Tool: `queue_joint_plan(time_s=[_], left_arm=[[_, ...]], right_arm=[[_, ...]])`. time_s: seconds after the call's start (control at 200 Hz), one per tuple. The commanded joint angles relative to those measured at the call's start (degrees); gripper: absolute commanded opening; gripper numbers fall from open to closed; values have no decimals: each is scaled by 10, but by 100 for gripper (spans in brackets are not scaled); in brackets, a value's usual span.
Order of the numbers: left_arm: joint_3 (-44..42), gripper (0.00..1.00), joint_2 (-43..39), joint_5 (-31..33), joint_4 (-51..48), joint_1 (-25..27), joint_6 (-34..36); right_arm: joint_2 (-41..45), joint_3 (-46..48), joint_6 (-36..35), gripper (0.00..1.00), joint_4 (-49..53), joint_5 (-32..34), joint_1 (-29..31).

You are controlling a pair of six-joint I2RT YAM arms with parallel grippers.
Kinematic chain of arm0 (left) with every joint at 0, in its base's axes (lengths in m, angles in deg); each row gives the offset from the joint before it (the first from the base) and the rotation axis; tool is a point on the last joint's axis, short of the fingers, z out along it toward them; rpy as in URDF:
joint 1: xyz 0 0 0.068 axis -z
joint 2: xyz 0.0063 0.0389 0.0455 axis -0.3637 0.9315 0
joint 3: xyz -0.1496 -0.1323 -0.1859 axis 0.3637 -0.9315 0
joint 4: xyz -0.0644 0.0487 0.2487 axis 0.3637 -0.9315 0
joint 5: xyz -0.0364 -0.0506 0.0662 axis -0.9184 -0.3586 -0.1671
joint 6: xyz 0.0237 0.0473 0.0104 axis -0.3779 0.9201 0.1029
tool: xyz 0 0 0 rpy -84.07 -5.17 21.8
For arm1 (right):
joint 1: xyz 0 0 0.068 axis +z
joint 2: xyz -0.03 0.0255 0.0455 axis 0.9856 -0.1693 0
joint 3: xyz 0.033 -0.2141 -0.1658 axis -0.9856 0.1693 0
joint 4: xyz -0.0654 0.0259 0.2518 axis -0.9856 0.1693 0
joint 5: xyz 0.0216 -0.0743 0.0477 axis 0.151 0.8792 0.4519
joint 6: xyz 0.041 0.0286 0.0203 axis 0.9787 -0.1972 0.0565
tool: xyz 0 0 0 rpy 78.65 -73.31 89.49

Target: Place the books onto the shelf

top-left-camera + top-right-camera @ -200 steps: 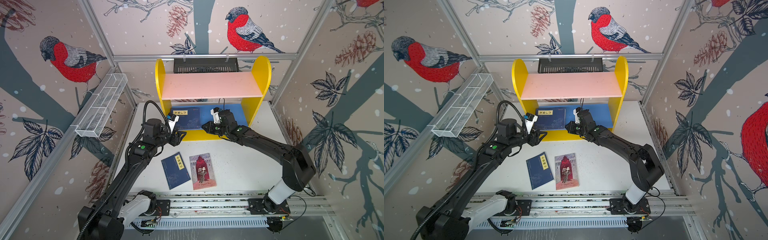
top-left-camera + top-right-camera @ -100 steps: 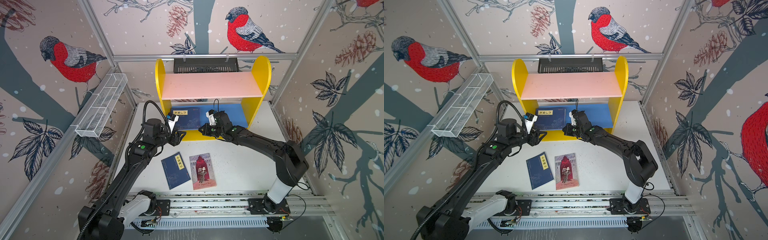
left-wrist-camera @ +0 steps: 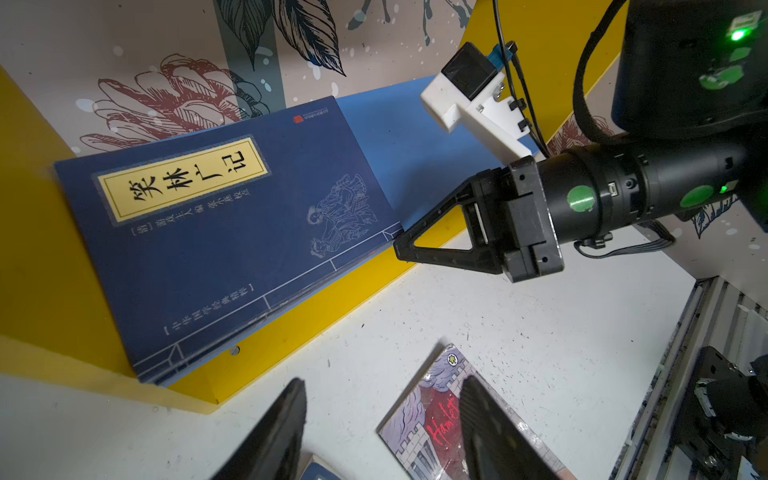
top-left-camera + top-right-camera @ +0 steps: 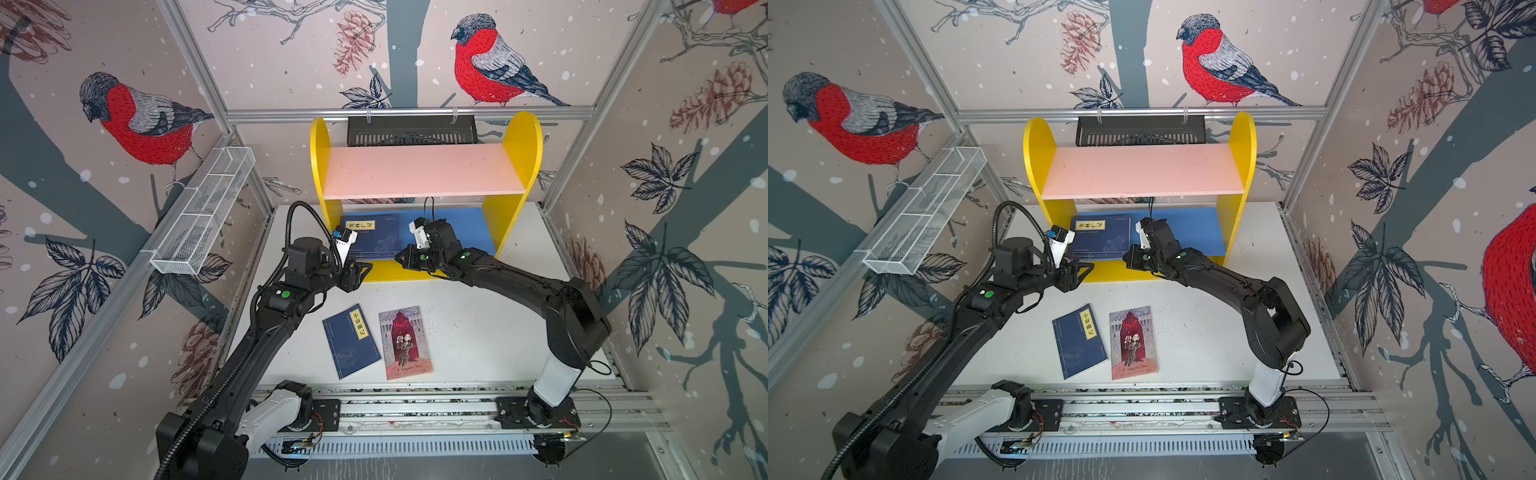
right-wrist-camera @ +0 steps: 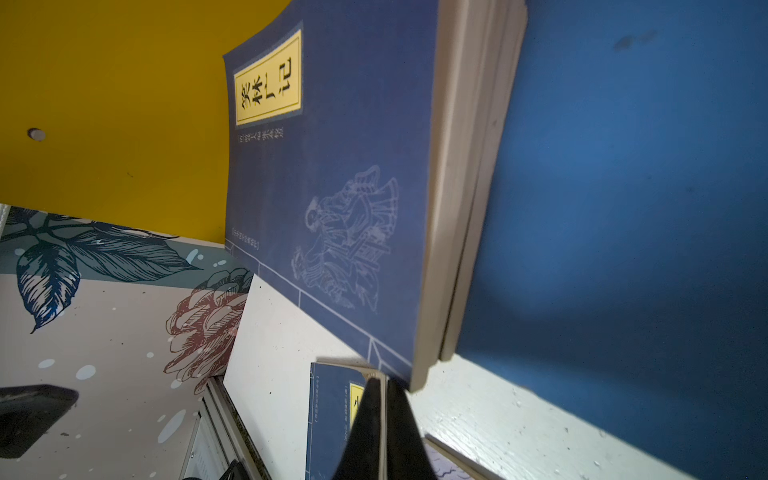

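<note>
The shelf stands at the back, pink board above, blue board below. A stack of navy books lies flat on the blue board's left part. My right gripper is shut and empty, its tip at the stack's near right corner. The left gripper hangs open and empty before the shelf's front left. On the table lie a navy book and the Hamlet book.
A white wire-mesh tray hangs on the left wall. Behind the shelf's top, a black slotted basket hangs on the back rail. The arms' base rail runs along the table's front edge.
My right gripper has slid left along the shelf's front to the stack's corner and closed its jaws. The left arm has not moved.
</note>
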Motion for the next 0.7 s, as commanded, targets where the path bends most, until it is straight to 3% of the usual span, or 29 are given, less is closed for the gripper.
queue_joint_plan(time_s=[0.0,0.565,0.695], left_arm=[[-1,60,-2,-4,22,0,-2],[0,60,-5,-8,20,0,-3],[-1,60,-4,-8,21,0,-3]], right_arm=[[1,-5,-9,9,4,7,-1],[21,-6,-8,14,4,6,1],[40,-5,-9,23,0,21,0]])
